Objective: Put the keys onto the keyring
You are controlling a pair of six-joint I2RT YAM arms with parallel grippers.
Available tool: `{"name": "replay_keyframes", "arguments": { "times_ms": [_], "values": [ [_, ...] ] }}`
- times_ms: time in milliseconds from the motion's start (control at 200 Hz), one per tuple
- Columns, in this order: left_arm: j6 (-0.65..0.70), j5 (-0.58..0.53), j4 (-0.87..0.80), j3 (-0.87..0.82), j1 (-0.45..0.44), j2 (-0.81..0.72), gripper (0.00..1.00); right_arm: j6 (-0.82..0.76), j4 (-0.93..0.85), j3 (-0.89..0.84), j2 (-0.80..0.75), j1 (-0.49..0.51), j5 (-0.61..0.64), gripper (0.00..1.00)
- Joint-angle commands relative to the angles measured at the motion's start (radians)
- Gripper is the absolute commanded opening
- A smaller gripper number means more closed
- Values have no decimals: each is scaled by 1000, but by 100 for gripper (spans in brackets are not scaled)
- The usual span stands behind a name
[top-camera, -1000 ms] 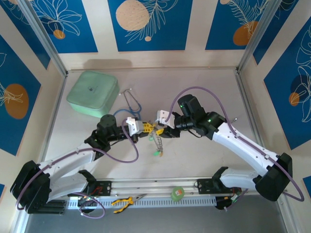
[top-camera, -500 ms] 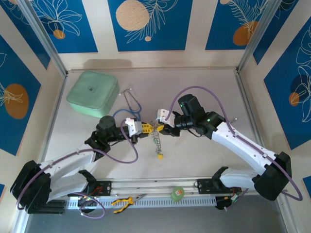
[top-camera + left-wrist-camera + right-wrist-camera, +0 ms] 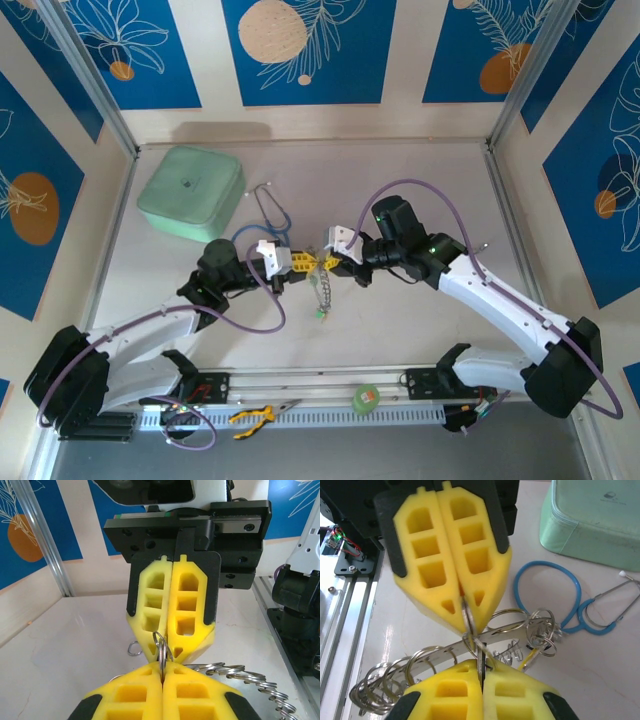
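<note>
My two grippers meet tip to tip above the middle of the table. The left gripper (image 3: 297, 263) (image 3: 161, 664) is shut on a small silver split ring (image 3: 161, 645). Facing it, the right gripper (image 3: 335, 263) (image 3: 480, 666) is shut on the keyring (image 3: 503, 633), a curved silver band strung with several rings. The keys (image 3: 322, 290) hang in a short chain below the fingertips, ending in a green tag (image 3: 319, 312). A yellow-tagged key (image 3: 530, 658) dangles under the band. What exactly sits between the right pads is partly hidden.
A blue stethoscope (image 3: 270, 210) (image 3: 547, 595) lies just behind the grippers, and a mint-green case (image 3: 192, 190) (image 3: 592, 520) sits at the back left. Yellow-handled pliers (image 3: 255, 415) and a green tape roll (image 3: 366, 398) rest on the front rail.
The right gripper's jaws have closed onto the keyring. The hanging chain of keys has swung a little beneath the fingertips. The left gripper has kept its grip.
</note>
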Motion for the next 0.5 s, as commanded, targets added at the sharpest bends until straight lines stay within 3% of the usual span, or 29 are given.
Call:
{"name": "replay_keyframes", "arguments": {
  "times_ms": [0, 120, 495],
  "values": [
    [-22, 6, 92, 2, -4, -3, 0, -8, -13, -16, -9, -3, -7, 0],
    [-24, -2, 113, 2, -5, -5, 0, -27, -57, -14, 19, -4, 66, 0],
    [-34, 10, 163, 10, -6, 15, 0, -17, -82, 18, 42, 2, 34, 0]
  ]
}}
